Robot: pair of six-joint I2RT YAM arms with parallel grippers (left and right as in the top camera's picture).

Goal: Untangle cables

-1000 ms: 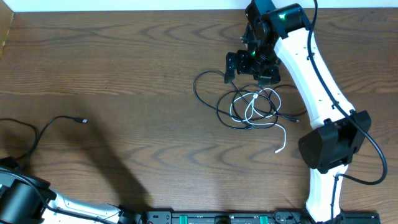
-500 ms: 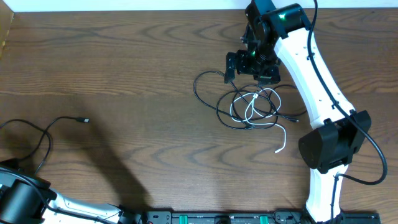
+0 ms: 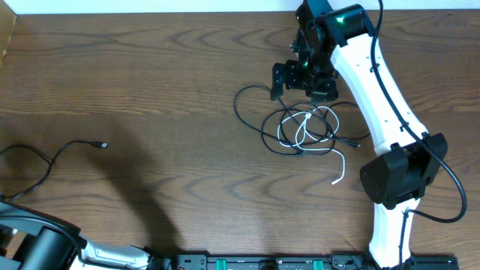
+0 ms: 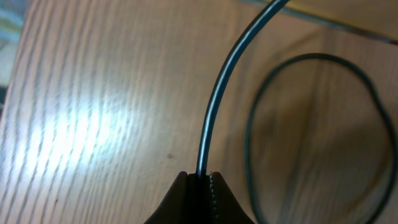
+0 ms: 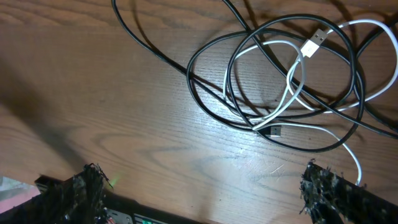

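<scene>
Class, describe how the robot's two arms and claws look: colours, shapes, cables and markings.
The right arm has white links, black joints, a green light near its wrist and a black cable alongside. The right claw is black, with rough fingertips. The left arm shows a black joint and white link. The left claw is dark, with serrated edges.

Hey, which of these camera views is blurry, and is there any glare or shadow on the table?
Left wrist view: soft focus behind the black cable pinched in the left tool, bright glare on the table. Overhead view: sharp, a broad dark shadow at lower left. Right wrist view: the cable tangle is crisp.
</scene>
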